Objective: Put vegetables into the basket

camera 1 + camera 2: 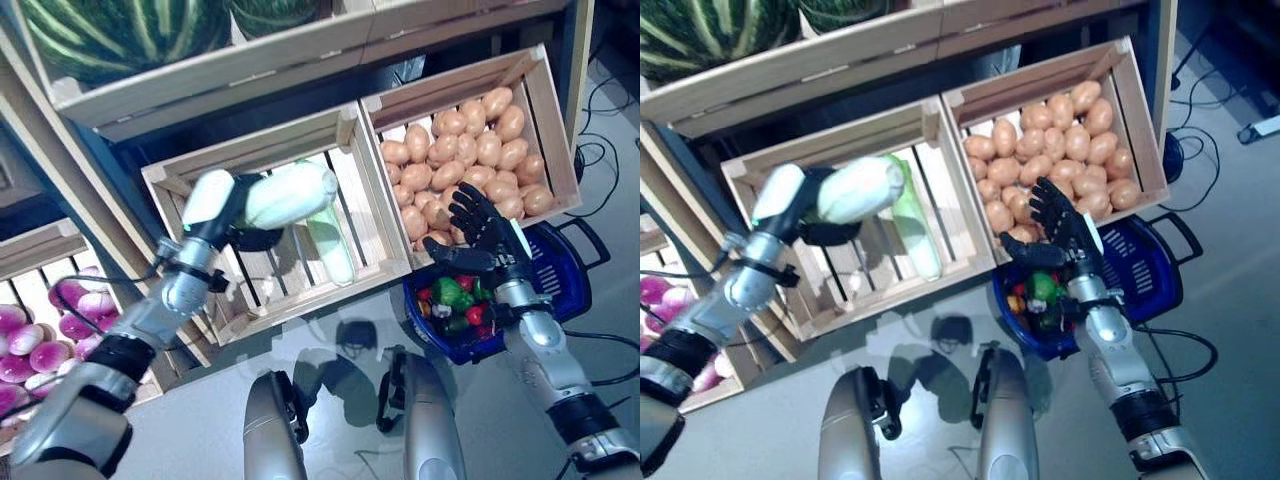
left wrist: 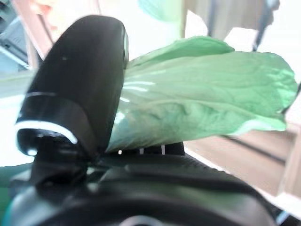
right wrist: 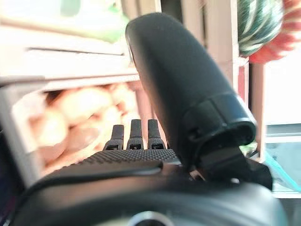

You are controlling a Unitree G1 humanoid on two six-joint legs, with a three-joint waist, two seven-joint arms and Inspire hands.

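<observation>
My left hand (image 1: 243, 222) is shut on a pale green cabbage (image 1: 291, 194), held above the middle wooden crate (image 1: 375, 275). The left wrist view shows its leafy end (image 2: 207, 89) clamped under the thumb (image 2: 80, 80). A second pale green cabbage (image 1: 331, 243) lies inside that crate. The blue basket (image 1: 560, 275) stands on the floor at the right with red and green vegetables (image 1: 455, 297) in it. My right hand (image 1: 482, 232) hovers open over the potato crate's front edge, holding nothing.
A crate of potatoes (image 1: 462, 152) sits behind the basket. Striped squashes (image 1: 120, 30) fill the upper shelf. Purple-white turnips (image 1: 40, 335) lie in a low crate at the far left. Wooden shelf posts run between the crates.
</observation>
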